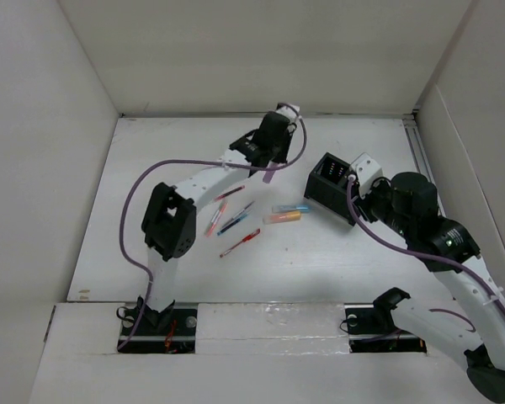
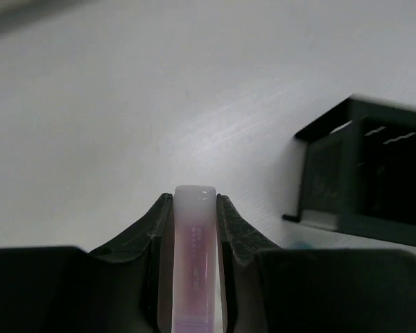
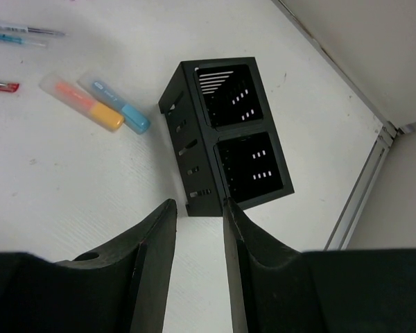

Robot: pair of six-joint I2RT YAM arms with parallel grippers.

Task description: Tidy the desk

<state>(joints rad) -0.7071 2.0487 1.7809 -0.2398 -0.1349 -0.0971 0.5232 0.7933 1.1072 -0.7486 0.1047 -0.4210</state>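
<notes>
The left pincer (image 2: 195,198) is clenched on a purple highlighter (image 2: 194,263), whose pale capped end pokes out just past the fingertips and is lifted off the desk (image 1: 320,261). That white desk spreads beneath both pincers and carries everything else. On the near side of the left pincer, toward the arm bases, a loose scatter of thin red and blue pens (image 1: 236,220) lies at mixed angles. To their right, between the two pincers, an orange highlighter (image 3: 83,104) and a blue highlighter (image 3: 118,105) lie side by side, touching or nearly so. The right pincer (image 3: 197,208) is released, its jaws apart with nothing between them. It hangs over the near edge of a black organizer (image 3: 229,139), whose two open compartments show just ahead of its tips.
</notes>
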